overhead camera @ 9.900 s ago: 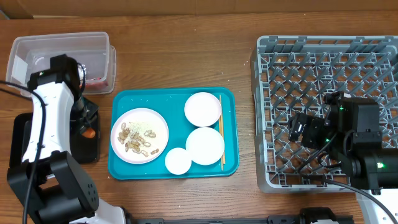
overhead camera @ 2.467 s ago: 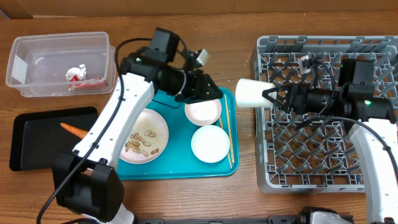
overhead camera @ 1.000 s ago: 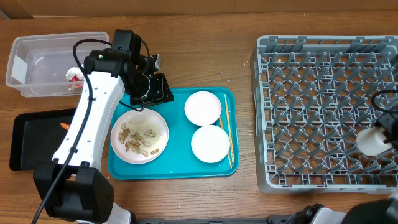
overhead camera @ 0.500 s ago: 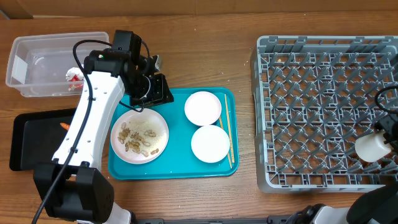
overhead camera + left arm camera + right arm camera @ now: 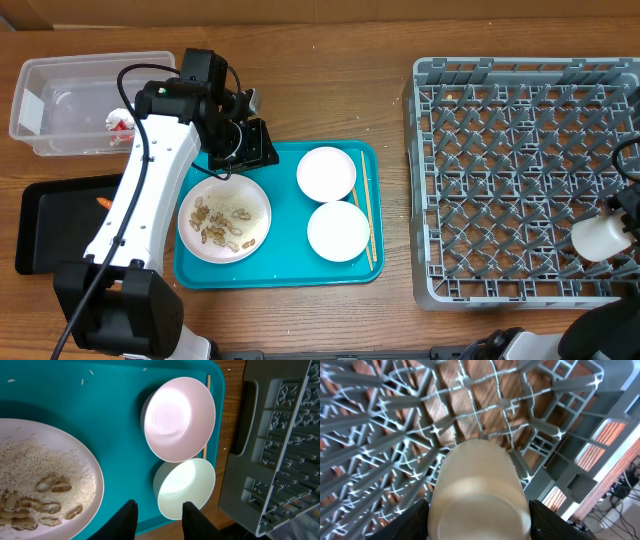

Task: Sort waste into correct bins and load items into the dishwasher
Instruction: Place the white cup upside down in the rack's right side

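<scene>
Cup (image 5: 598, 238), white and unmarked, sits pinched between the right fingers (image 5: 413, 521) over the grey dishwasher rack (image 5: 520, 150), near the rack's 4 o'clock corner; the wrist view shows its rounded side against the grid, and whether it touches the tines cannot be told. The left fingers (image 5: 126, 520) are spread with nothing between them, hovering at the 11 o'clock corner of the teal tray (image 5: 280, 160). On that tray a plate (image 5: 224, 218) of rice and peanuts lies at 8 o'clock, and two white bowls (image 5: 326, 174) (image 5: 338, 231) sit just beside each other towards 3 o'clock, with chopsticks (image 5: 368, 215) along the tray's right rim. A clear bin (image 5: 95, 70) stands at 10 o'clock on the desk (image 5: 320, 80), holding a crumpled red and silver wrapper (image 5: 120, 122); a pale label on its wall is too small to read. At 8 o'clock a black tray (image 5: 50, 225) carries a carrot piece (image 5: 103, 203), partly hidden by the left arm.
</scene>
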Action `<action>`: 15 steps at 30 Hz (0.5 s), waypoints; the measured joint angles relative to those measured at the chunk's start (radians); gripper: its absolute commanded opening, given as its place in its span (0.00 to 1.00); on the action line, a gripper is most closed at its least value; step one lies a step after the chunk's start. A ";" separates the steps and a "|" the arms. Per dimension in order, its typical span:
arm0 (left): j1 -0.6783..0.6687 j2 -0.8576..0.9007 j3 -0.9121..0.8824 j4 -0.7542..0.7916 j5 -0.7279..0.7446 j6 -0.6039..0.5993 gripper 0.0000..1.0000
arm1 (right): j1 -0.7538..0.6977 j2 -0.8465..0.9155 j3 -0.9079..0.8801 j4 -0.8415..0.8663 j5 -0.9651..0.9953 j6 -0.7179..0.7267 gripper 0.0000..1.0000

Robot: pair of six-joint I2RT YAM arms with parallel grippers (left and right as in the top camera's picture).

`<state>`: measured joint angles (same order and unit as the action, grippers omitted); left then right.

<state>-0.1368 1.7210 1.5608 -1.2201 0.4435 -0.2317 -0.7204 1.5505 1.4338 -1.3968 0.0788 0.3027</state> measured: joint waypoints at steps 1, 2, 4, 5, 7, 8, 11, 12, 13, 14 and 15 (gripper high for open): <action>0.000 0.000 0.000 0.000 0.000 0.000 0.32 | 0.000 0.000 0.006 0.000 0.000 0.000 0.43; 0.000 0.000 0.000 0.000 0.000 0.000 0.32 | 0.000 0.000 0.011 0.000 0.000 0.000 0.43; 0.000 0.000 0.000 0.000 -0.001 0.000 0.32 | 0.000 0.000 0.013 0.000 0.000 0.000 0.43; 0.000 0.000 0.000 0.000 -0.001 0.000 0.32 | 0.000 0.000 0.013 0.000 0.000 0.000 0.43; 0.000 0.000 0.000 0.000 -0.003 0.000 0.32 | 0.000 0.000 0.013 0.000 0.002 0.000 0.43; 0.000 0.000 0.000 0.000 -0.003 0.000 0.32 | 0.000 0.000 0.013 0.000 0.005 0.000 0.43; 0.000 0.000 0.000 0.000 -0.003 0.001 0.32 | 0.000 0.000 0.013 0.006 0.019 0.003 0.43; 0.000 0.000 0.000 -0.002 -0.003 0.001 0.32 | 0.000 0.000 0.013 0.013 0.026 0.008 0.43; 0.000 0.000 0.000 -0.003 -0.003 0.002 0.32 | 0.000 0.000 0.013 0.020 0.031 0.010 0.43; 0.000 0.000 0.000 -0.004 -0.003 0.003 0.32 | 0.000 0.000 0.013 0.027 0.035 0.012 0.43; 0.000 0.000 0.000 -0.004 -0.003 0.003 0.32 | 0.000 0.000 0.013 0.035 0.038 0.016 0.43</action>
<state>-0.1368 1.7210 1.5608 -1.2240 0.4400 -0.2283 -0.7204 1.5505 1.4464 -1.3617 0.1169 0.3183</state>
